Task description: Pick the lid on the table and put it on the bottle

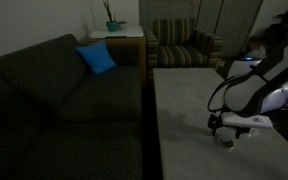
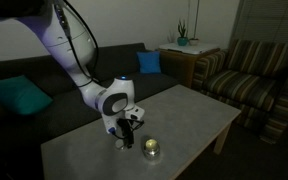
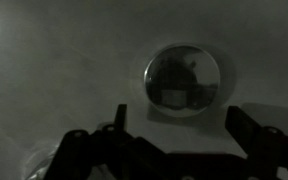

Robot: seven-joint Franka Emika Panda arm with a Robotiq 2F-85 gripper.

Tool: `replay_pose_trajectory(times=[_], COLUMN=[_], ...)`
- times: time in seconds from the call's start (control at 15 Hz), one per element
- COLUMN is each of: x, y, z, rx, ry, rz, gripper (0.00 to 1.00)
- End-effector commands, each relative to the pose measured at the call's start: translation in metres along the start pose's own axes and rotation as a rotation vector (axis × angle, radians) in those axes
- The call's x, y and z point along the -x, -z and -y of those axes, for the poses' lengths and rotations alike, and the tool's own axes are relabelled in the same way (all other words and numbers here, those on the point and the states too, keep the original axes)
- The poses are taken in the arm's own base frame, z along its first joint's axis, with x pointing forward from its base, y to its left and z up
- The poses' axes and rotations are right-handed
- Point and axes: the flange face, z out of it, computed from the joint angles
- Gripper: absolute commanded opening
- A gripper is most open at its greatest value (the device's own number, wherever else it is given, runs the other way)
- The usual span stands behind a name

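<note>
The white robot arm (image 2: 69, 50) reaches down over the pale grey rectangular table (image 2: 199, 110), and its dark two-fingered gripper (image 2: 124, 133) hangs low above the tabletop with the jaws spread wide and nothing between them. In the wrist view the two black fingers (image 3: 249, 135) stand well apart at the lower edge. A round glossy shape (image 3: 184, 80) lies on the table in line with the gap between them, and I cannot tell whether it is the cap or the container. In an exterior view the lid (image 2: 124, 144), a small flat pale round disc, lies on the table directly under the fingertips, though contact cannot be judged. The bottle (image 2: 152, 150), a short squat glassy container with a yellowish glint, stands upright just beside the lid, nearer the table's front edge. A dark sofa (image 1: 44, 95) with a bright blue cushion (image 1: 96, 58) runs along one side of the table, and a striped armchair (image 2: 249, 75) stands beyond its far end.
</note>
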Motion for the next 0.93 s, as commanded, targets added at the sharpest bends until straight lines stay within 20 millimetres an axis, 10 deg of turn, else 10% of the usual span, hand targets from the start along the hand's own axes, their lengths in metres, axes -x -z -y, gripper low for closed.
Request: replay_pose_trajectory(times=[0.0, 0.87], x=[0.000, 0.004], y=[-0.007, -0.006], z=[-0.020, -0.008], rx=[-0.038, -0.039], ry=[-0.057, -0.015], rz=[0.001, 0.095], gripper=[1.00, 1.00])
